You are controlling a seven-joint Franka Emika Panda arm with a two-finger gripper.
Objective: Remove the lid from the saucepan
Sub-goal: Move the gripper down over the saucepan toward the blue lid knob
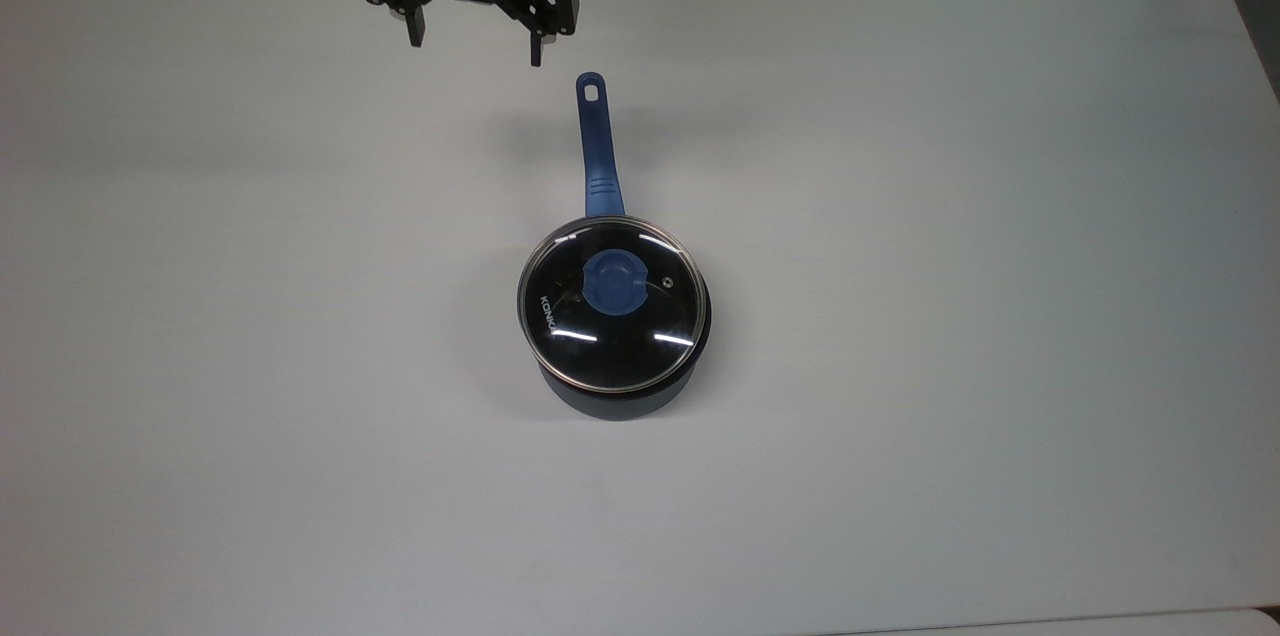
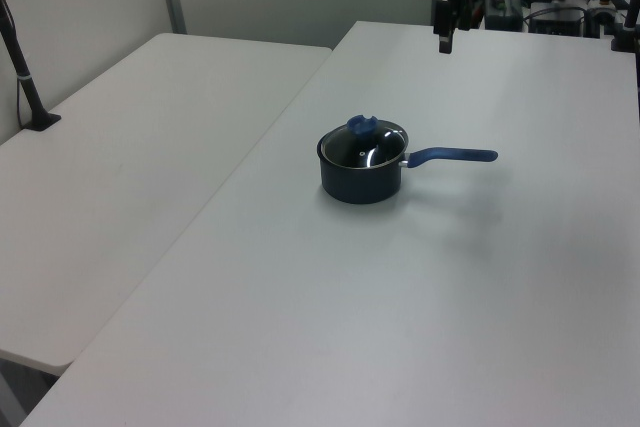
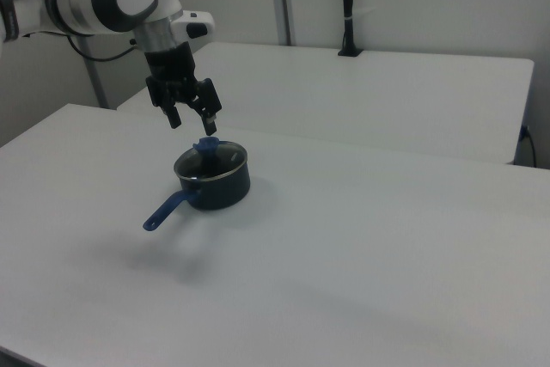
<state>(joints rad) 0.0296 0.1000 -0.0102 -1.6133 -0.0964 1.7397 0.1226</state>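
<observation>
Gripper (image 1: 474, 52) open, high above table; lid (image 1: 610, 304) on saucepan (image 1: 625, 394).

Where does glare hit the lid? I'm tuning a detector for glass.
In the top view, two bright streaks cross the lid below its knob, with a thin highlight along the upper rim; in the left view, a small glint sits below the knob; in the right view, barely any.

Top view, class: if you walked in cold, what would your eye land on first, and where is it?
The saucepan stands near the middle of the white table, its glass lid still on, with a blue knob at the centre. Its blue handle points toward the top view's upper edge, where the open black gripper hangs, holding nothing.
</observation>
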